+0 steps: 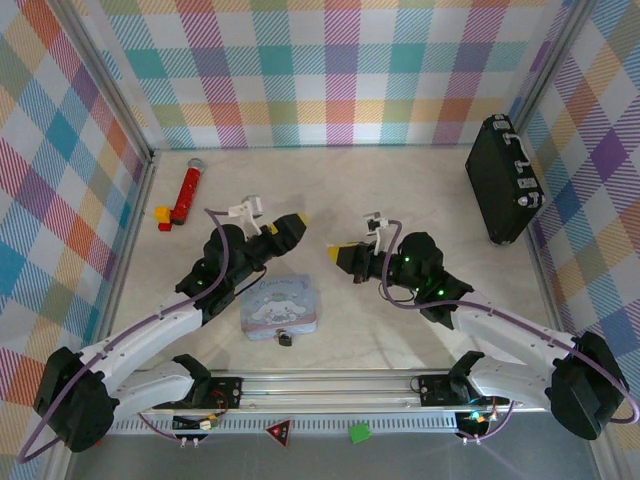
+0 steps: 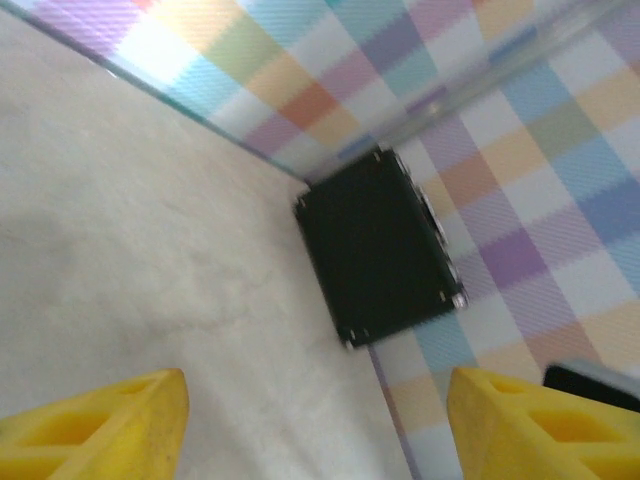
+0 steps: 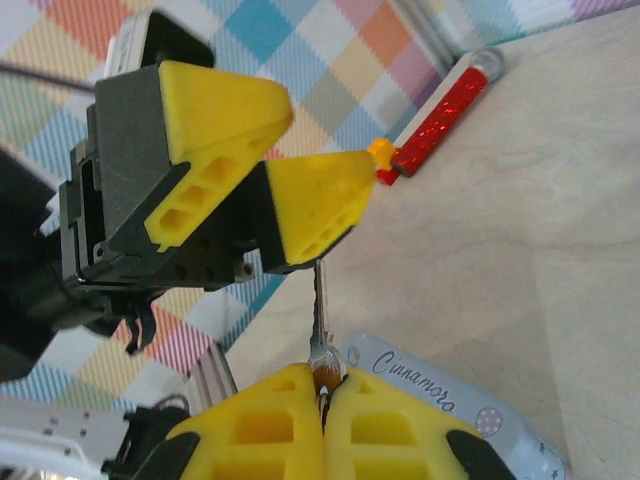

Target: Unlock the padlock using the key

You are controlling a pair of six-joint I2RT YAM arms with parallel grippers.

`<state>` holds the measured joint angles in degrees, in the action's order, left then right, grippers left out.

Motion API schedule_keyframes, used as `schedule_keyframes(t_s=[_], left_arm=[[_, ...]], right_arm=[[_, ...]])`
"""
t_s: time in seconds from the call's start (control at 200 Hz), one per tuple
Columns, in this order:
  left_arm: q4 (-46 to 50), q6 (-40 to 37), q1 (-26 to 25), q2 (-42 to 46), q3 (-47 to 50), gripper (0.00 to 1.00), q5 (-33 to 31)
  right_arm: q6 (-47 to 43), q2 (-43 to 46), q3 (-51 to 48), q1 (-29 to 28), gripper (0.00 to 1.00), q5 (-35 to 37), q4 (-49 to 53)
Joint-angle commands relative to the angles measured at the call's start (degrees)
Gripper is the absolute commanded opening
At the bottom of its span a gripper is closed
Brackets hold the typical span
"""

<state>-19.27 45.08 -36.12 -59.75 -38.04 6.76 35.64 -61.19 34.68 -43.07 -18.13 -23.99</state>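
Right claw (image 3: 322,400) is nearest the right wrist camera. Its jaws are pressed together on the bow of the key (image 3: 319,310), with the blade sticking straight out past the fingertips.

Key's long axis runs along the claw's own pointing line. From overhead that's toward the robot's left, straight at the left claw (image 3: 330,140). Blade tip ends right at the lower finger (image 3: 315,205) of that claw; can't tell if it touches.

Left claw (image 2: 320,430) is wide open and empty. Its wrist view has bare surface (image 2: 150,250) between the fingers and the black briefcase (image 2: 380,250) far off against the wall.

Overhead, the padlock (image 1: 285,338) hangs at the clasp on the near edge of the pale blue Cinnamoroll tin (image 1: 280,308). It's hanging there, with neither claw on it.

- **Where it lies:** from the right claw (image 1: 336,252) it's back toward the arm bases and a bit to the robot's left. From the left claw (image 1: 297,222) it's almost straight back, with the tin between.
- **Which claw is nearer:** roughly the same reach for both, right marginally closer.
- **Mismatch:** the blade points sideways at the other claw, not down and back at the padlock.

My read is that the key needs swinging toward the near edge and tipping down, with the free left claw steadying the padlock body.

The padlock is too small here to read which way its shackle or keyway faces, so its long axis is unknown. The red microphone toy (image 1: 187,193) sits well clear at far left.
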Motion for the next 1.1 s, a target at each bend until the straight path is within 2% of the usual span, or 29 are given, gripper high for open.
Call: schedule_keyframes(t_s=[0.0,0.195,0.365,0.535,0.95,1.095], left_arm=[[-3.0,-3.2,0.0,-0.5,1.3,0.69,10.0],[-4.6,-4.4,0.0,-0.1,1.1,0.64,15.6],[-2.7,-5.7,0.0,1.2,1.0,0.52,18.0],[-1.7,-6.4,0.0,2.2,1.3,0.40,19.7],[1.7,-7.8,0.0,2.0,-0.2,0.38,22.4],[1.4,-7.6,0.0,2.1,-0.3,0.27,23.1]], right_arm=[[-6.8,-0.4,2.2,-1.0,0.00,-5.7,0.7],[-7.8,-1.8,2.9,-1.4,0.00,-5.7,1.4],[-7.1,-2.1,3.4,-1.4,0.00,-1.9,2.0],[-6.6,-3.1,4.2,-1.4,0.00,-3.7,1.1],[-5.7,-2.6,4.3,-1.4,0.00,-3.0,0.1],[-5.4,-3.5,4.7,-1.4,0.00,-3.5,0.0]])
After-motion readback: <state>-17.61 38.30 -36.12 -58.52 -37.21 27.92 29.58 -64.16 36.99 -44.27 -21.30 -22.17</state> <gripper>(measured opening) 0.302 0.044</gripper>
